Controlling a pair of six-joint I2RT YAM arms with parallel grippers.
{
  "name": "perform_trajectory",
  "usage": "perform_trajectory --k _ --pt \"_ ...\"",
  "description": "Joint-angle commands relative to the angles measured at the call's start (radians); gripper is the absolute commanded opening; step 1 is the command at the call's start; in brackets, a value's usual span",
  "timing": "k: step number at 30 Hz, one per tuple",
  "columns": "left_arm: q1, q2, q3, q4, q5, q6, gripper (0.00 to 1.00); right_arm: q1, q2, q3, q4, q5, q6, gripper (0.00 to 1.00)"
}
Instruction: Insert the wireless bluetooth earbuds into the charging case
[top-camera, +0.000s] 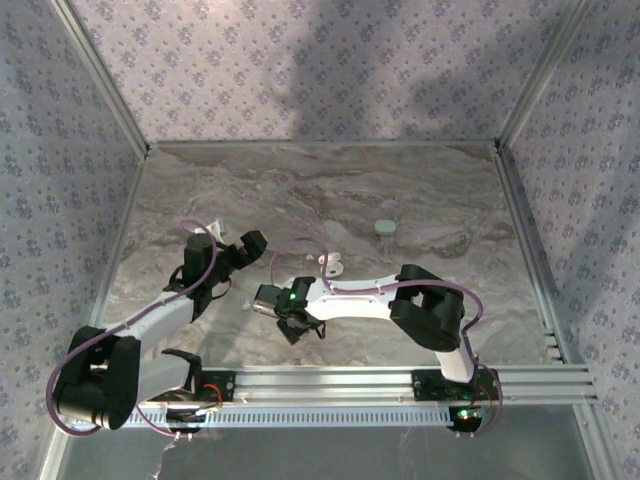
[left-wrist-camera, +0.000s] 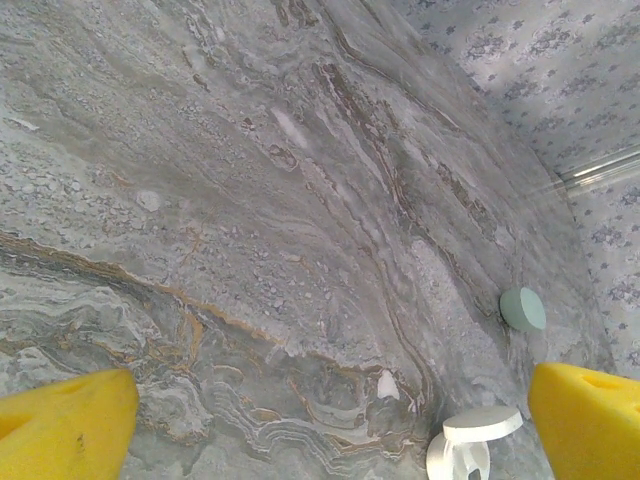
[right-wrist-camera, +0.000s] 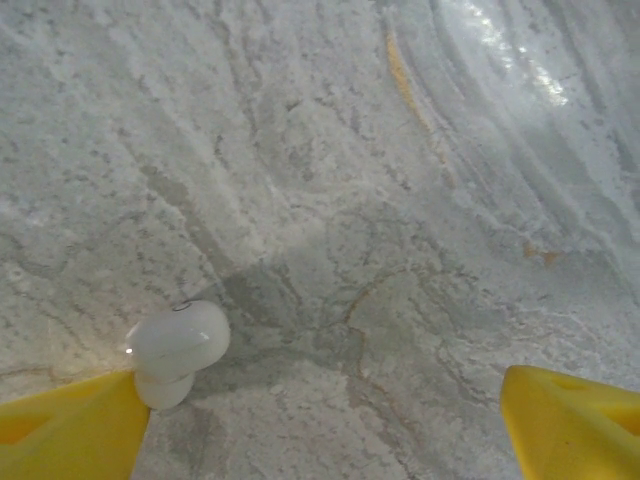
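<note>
Against one fingertip of the right end effector, touching it: earbud on table, not gripped. Jaws wide apart, empty. Risk of shoving or flicking the glossy round shell away if closed off-centre like this. Ahead of left end effector, also wide open and empty: small whitish bit, likely another earbud. Then open charging case near one finger, so risk of clipping the lid. Farther off: pale green pebble.

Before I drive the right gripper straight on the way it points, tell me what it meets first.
Probably the bare marble table; the right gripper is open and points down at it. A white earbud lies right by one fingertip, which might clip it.
</note>
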Motion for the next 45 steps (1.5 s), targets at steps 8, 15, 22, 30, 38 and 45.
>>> perform_trajectory --k 8,15,22,30,38,45 --pt "0.006 -0.013 -0.009 0.048 0.031 -0.014 1.0 -0.047 -0.034 -0.042 -0.044 0.045 0.051 0.92" --pt "0.005 0.0 -0.013 0.065 0.041 -0.023 1.0 -0.078 -0.072 -0.064 -0.051 0.053 0.04 0.92" --pt "0.001 0.004 -0.02 0.082 0.041 -0.024 1.0 -0.089 -0.164 -0.106 -0.02 0.011 0.04 0.93" --pt "-0.001 -0.01 -0.026 0.077 0.023 -0.018 1.0 -0.099 -0.241 -0.114 0.021 -0.028 0.04 0.9" --pt "0.001 -0.08 -0.039 0.034 -0.033 0.003 1.0 -0.071 -0.186 -0.017 -0.002 -0.037 -0.052 0.64" --pt "0.012 -0.105 -0.046 0.01 -0.054 0.004 1.0 -0.01 -0.068 0.104 -0.083 0.014 -0.09 0.46"
